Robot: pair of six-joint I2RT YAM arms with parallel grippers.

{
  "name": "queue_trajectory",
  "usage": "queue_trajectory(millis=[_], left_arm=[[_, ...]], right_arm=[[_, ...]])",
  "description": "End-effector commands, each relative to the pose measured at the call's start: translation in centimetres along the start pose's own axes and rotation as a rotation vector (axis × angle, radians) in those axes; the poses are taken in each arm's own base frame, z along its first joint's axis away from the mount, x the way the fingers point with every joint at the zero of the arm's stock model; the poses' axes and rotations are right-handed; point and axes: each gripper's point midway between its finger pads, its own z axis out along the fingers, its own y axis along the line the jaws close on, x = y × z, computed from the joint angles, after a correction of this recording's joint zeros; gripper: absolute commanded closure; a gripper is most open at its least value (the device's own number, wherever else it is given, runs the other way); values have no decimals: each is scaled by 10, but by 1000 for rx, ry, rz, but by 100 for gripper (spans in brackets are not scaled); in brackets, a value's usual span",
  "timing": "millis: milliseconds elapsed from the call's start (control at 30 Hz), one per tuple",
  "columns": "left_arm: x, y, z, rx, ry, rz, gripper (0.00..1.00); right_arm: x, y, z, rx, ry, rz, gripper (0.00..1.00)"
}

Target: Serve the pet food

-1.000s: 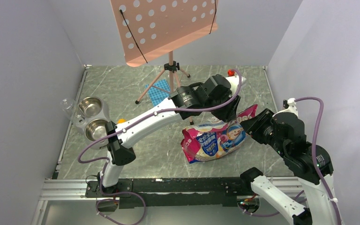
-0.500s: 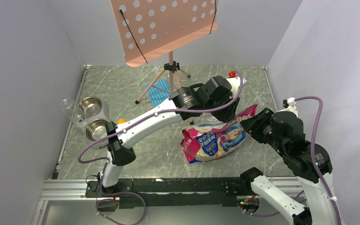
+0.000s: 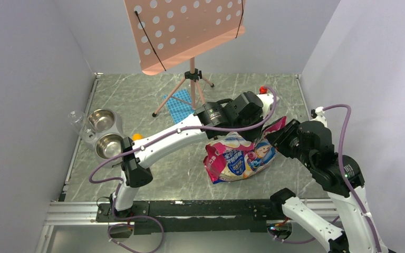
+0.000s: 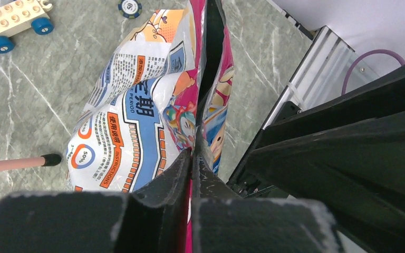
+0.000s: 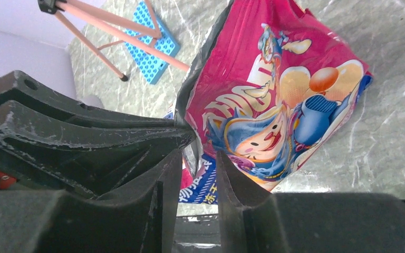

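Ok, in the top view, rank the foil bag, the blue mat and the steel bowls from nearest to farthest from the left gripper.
1. foil bag: its top edge is pinched in the left gripper, right of centre.
2. blue mat: farther back and to the left, under the tripod.
3. steel bowls: far left edge.

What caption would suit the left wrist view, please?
Left hand pinches the printed foil bag at its open mouth.

White arms, black joints (purple cables)
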Motion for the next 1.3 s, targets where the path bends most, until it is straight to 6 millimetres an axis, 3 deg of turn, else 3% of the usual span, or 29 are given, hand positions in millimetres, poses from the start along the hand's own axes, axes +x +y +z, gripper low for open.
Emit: queue_trajectory(millis=[0,33,267,433,700,967,1167,1267], left_arm=[[9,11,-13,-45,41,41,95],[9,11,-13,-43,49,47,100],[-3,10,-27,18,28,-30,100],[-13,2,-32,115,8,-124,100],[-19,2,-32,115,5,-120,100],[-24,-5,-31,150,-2,-141,100],[-26,-7,-29,158,-1,-151,100],[-25,-4,-28,144,1,-153,100]], right_arm=[[2,15,5,-84,2,0,67],[2,15,6,-87,-1,3,68],[10,22,18,-137,17,-47,76],[19,39,27,-243,42,-102,68],[32,14,40,-124,82,-82,78],[41,18,52,-123,135,-106,72],[52,-3,66,-26,165,-114,71],[58,-12,73,13,172,-114,86]])
